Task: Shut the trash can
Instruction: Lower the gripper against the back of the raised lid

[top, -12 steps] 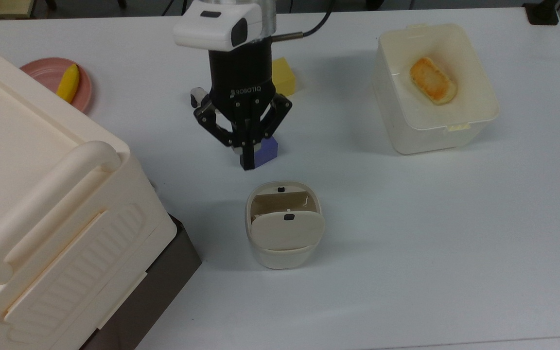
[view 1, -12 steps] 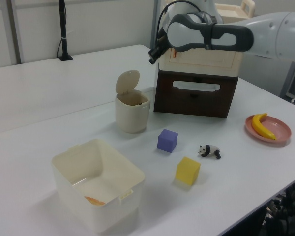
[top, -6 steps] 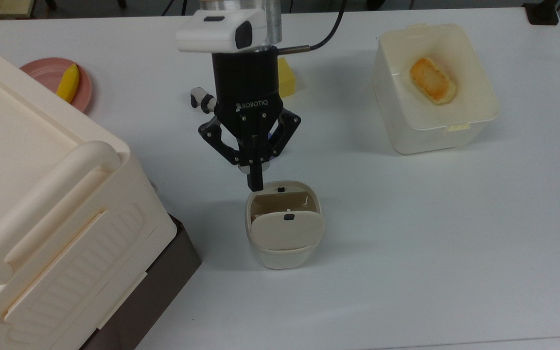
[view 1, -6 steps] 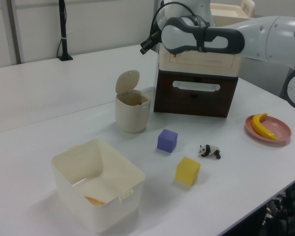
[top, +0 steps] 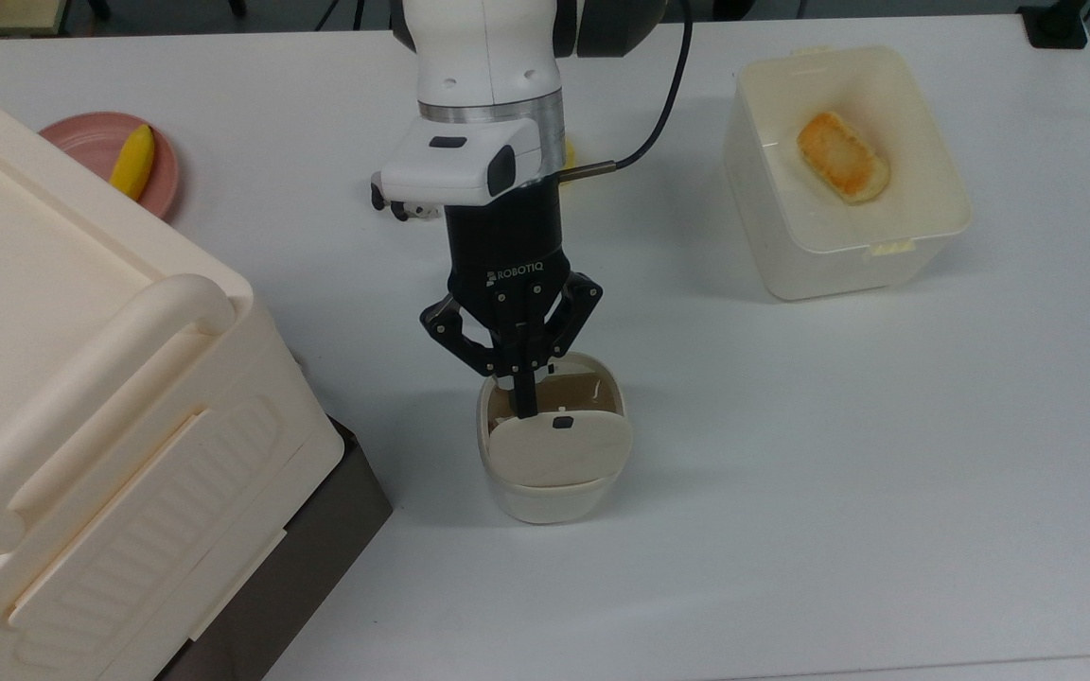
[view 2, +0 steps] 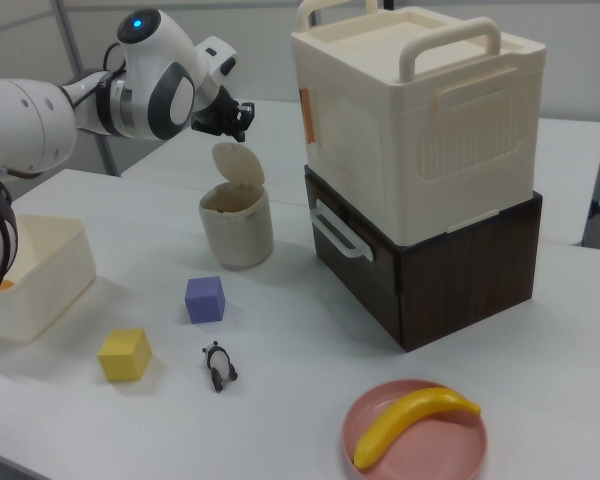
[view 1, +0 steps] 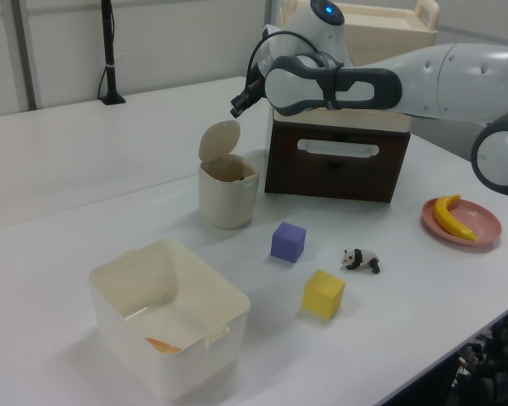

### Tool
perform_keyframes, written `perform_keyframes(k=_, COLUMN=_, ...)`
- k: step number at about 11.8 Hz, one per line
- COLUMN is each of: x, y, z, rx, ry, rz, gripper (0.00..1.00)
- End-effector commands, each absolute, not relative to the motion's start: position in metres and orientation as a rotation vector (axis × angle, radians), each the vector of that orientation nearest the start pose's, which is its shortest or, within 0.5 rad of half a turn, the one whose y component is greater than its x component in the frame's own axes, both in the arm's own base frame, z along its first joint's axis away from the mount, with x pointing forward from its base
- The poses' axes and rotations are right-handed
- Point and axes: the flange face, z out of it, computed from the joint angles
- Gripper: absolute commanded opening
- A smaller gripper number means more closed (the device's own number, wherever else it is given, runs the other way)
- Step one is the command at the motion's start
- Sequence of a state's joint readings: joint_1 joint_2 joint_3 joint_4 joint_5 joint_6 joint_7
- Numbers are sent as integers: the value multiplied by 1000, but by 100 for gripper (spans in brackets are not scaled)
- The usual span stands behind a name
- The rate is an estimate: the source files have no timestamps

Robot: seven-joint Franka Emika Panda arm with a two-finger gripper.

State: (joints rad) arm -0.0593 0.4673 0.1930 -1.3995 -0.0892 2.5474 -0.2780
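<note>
The trash can (top: pixel 553 492) is a small cream bin near the table's middle, and its flip lid (top: pixel 559 446) stands raised over an open mouth. My gripper (top: pixel 526 407) is shut with nothing in it. In the top view its tips lie over the opening, right at the lid's top edge. In the left view the gripper (view 1: pixel 237 108) hangs just above and right of the upright lid (view 1: pixel 218 140) of the can (view 1: pixel 227 199). The right view has the gripper (view 2: pixel 242 122) a little above the lid (view 2: pixel 237 163), apart from it.
A large cream box (view 2: pixel 420 110) sits on a dark brown drawer unit (view 2: pixel 430 270) close beside the can. A purple cube (view 2: pixel 204 299), a yellow cube (view 2: pixel 124 355), a toy panda (view 2: pixel 217 365), a pink plate (view 2: pixel 380 430) with a banana (view 2: pixel 410 418) and an open tub (top: pixel 848 255) holding bread (top: pixel 841 156) stand around.
The arm has travelled a short way to over the trash can's opening, by the raised lid. The fingers stayed shut and the lid has not moved.
</note>
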Motion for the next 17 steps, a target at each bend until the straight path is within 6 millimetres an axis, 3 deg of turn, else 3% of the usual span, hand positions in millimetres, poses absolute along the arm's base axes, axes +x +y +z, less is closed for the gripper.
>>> perform_keyframes(k=1, x=740, y=71, z=529, rx=-2892, ry=-649, rz=-1111, gripper=0)
perform_keyframes(k=5, x=745, y=76, z=517, rx=-2873, ry=-696, rz=-1105, gripper=0)
perform_keyframes(k=9, x=753, y=87, z=525, rx=-2819, ry=-703, rz=-1181, gripper=0)
perform_keyframes(k=13, x=756, y=81, z=527, rx=-2807, ry=-686, rz=-1230, gripper=0)
perform_keyframes(k=17, x=757, y=82, z=512, rx=-2817, ry=-676, rz=-1190, gripper=0)
